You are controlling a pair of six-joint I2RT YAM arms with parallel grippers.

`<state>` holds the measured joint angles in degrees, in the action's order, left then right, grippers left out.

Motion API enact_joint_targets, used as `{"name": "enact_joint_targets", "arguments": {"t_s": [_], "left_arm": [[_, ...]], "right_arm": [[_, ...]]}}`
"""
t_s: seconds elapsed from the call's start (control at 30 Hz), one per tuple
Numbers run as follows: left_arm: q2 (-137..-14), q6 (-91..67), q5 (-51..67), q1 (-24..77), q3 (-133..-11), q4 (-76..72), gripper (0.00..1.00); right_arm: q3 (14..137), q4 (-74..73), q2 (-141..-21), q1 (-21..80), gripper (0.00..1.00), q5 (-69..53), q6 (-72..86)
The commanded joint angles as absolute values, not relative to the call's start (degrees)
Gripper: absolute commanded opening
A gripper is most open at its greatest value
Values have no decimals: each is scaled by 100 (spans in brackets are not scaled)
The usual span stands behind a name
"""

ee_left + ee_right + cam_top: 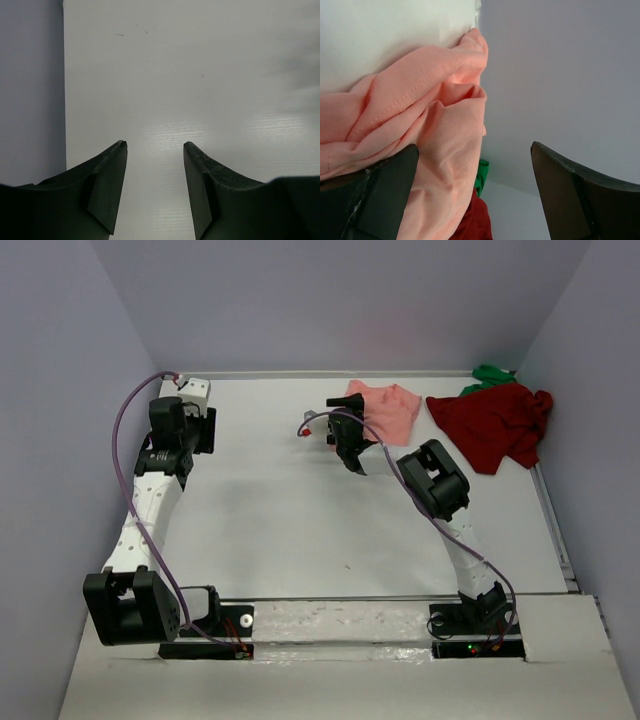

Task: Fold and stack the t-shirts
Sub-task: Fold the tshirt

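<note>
A salmon-pink t-shirt lies crumpled at the far middle of the white table. To its right a dark red t-shirt is spread out loosely. A bright green t-shirt shows as a small crumple behind the red one, by the back wall. My right gripper is at the pink shirt's left edge. In the right wrist view it is wide open, with a fold of the pink shirt against its left finger. My left gripper is at the far left and stands open over bare table.
Lilac walls close in the table on the left, back and right. The left wall is close beside my left gripper. A rough white strip runs along the front edge between the arm bases. Purple cables trail along both arms.
</note>
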<state>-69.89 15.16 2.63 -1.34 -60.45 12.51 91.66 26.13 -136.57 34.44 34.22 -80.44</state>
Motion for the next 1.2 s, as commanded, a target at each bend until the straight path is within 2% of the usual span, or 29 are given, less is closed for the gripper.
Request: {"name": "enact_joint_targets", "arguments": {"t_s": [0.0, 0.37, 0.4, 0.5, 0.7, 0.93, 1.03, 1.17], "left_arm": [[-6917, 1538, 325, -167, -6020, 1002, 60], [-6926, 1529, 360, -167, -6108, 1107, 63], [-6926, 1529, 473, -167, -6117, 1125, 63], [-6891, 1503, 763, -167, -6152, 1151, 63], [-6943, 1468, 940, -167, -6249, 1213, 63], [-6961, 1477, 1037, -167, -6267, 1274, 63], [-6943, 1485, 1055, -158, -6249, 1283, 63], [-7005, 1477, 1116, -167, -6267, 1292, 63]], "right_arm": [[9044, 2926, -13650, 3428, 100, 3428, -7998], [10045, 2981, -12807, 3314, 100, 4069, -8236], [10063, 2753, -12579, 3313, 100, 4113, -8105], [10300, 1182, -12070, 3025, 100, 4026, -6380], [10950, -1431, -11821, 2356, 100, 3455, -4231], [11636, -3276, -11909, 1960, 100, 2417, -2788], [11786, -4321, -11839, 1907, 100, 1437, -2340], [11918, -4955, -11690, 1907, 99, 546, -2057]]}}
